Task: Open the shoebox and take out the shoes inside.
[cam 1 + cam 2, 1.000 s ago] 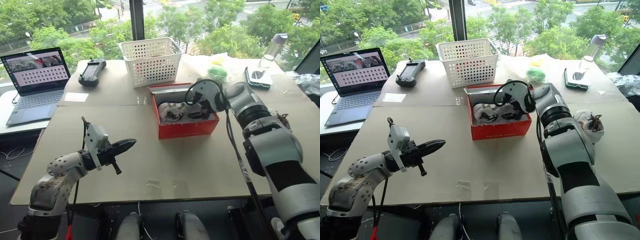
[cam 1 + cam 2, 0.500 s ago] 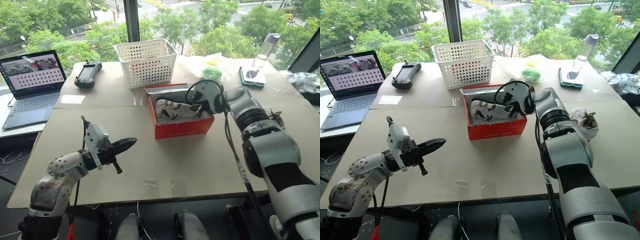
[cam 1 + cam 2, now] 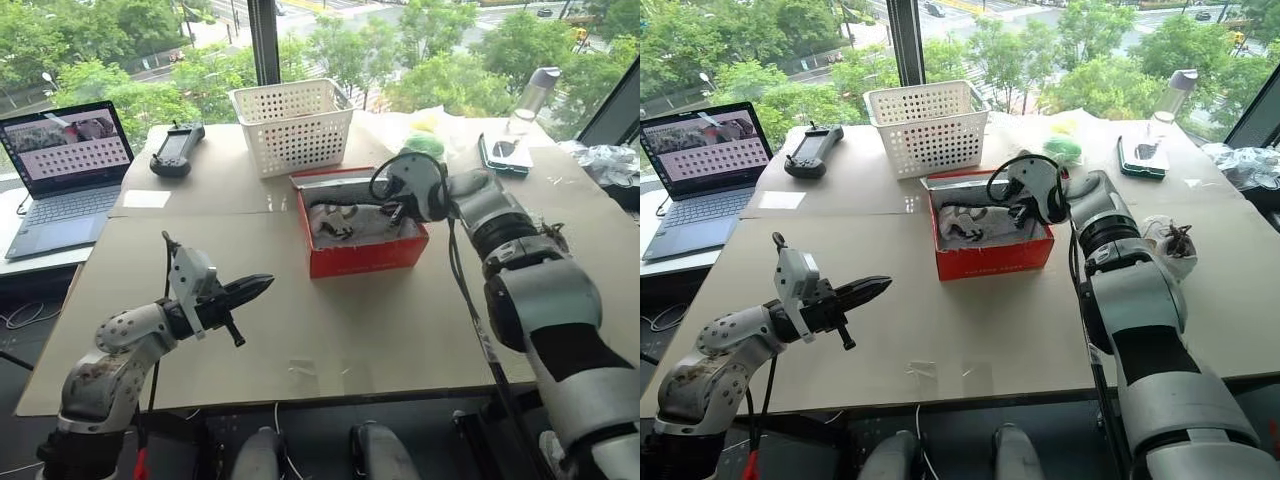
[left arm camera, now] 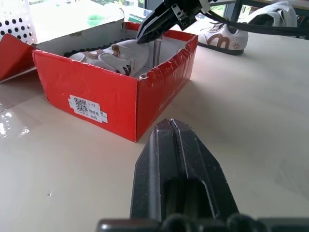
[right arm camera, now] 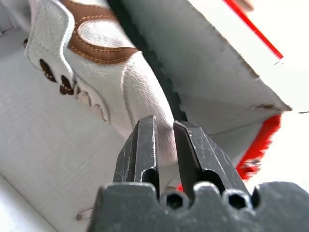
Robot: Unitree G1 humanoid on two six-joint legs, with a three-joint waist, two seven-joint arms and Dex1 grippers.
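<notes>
One shoe [image 5: 104,82] lies inside the open red cardboard shoebox [image 3: 362,252], which sits just in front of the white perforated plastic basket [image 3: 294,123] on the tan table [image 3: 330,330]; a second shoe [image 4: 223,36] rests on the table to the right of the box. Since a second ago the right gripper [image 5: 163,129] has narrowed from wide open to a slim gap (the shoe's soft whitish suede just past its tips, no grip visible) and lifted slightly at the box's right end. Left gripper [image 3: 252,288] remains fully closed, empty, short of the box.
</notes>
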